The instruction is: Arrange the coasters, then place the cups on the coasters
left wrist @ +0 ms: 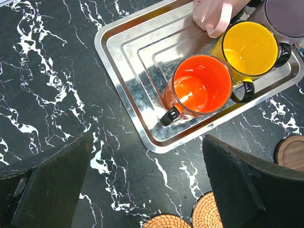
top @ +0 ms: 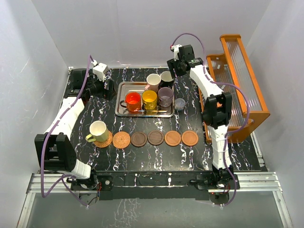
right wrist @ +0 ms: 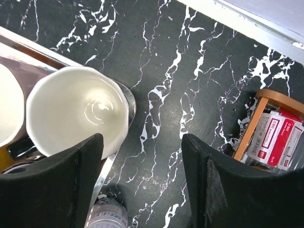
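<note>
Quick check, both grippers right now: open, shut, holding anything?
Left gripper: open, empty.
Right gripper: open, nothing held, a cup close beside one finger.

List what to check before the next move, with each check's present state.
1. Six flat round brown coasters in one row: ok.
2. Five coasters free; cream-yellow mug fills the leftmost wicker one: ok.
3. Right gripper jaws apart: ok.
4. It straddles the wall of the black mug with cream inside: cannot tell.
5. Left gripper open, empty, beside the rectangular steel tray: ok.
</note>
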### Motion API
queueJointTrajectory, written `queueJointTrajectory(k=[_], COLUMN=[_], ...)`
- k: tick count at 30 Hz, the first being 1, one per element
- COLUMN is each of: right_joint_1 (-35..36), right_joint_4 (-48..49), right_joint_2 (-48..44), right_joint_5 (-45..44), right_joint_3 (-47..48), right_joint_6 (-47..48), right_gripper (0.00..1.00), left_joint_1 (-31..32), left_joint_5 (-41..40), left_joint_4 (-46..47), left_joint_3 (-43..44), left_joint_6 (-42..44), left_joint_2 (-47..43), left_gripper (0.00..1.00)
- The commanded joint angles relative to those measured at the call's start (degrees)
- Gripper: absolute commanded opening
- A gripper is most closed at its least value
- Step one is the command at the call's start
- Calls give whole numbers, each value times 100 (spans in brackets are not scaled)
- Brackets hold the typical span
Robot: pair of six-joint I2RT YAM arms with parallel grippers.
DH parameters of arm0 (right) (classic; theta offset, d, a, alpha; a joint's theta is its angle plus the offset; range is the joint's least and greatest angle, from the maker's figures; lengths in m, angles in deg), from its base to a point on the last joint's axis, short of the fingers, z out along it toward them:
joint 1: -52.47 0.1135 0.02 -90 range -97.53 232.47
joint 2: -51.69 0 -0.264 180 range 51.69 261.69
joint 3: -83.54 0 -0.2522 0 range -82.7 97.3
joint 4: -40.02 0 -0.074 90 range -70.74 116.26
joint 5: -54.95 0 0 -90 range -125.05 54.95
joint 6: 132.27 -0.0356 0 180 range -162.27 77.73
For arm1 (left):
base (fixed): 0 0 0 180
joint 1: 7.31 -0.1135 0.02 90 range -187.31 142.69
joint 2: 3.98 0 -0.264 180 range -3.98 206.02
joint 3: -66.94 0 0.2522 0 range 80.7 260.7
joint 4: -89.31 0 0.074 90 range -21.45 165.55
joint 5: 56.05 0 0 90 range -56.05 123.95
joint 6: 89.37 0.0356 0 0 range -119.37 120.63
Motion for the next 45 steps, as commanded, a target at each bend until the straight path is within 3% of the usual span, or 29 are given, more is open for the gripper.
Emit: queueJointTrajectory(k=[1, 14, 45], right_joint_1=[9, 13, 307], right_joint_4=[-19, 105, 346], right_joint_2=[77, -82, 204], right_joint_5=[-79, -182, -629], right_joint_3=[545, 421, 28], right_joint_6=[-206, -312, -780], right_gripper=[65, 64, 44], left_joint_1=[25, 33, 37], left_joint_5=[149, 198, 206], left_joint_4=[83, 164, 172], left_joint_3=[-44, -103, -181], left_joint_6=[10, 1, 28], left_joint_2=[-361, -369, -340], left_gripper=[99, 99, 99])
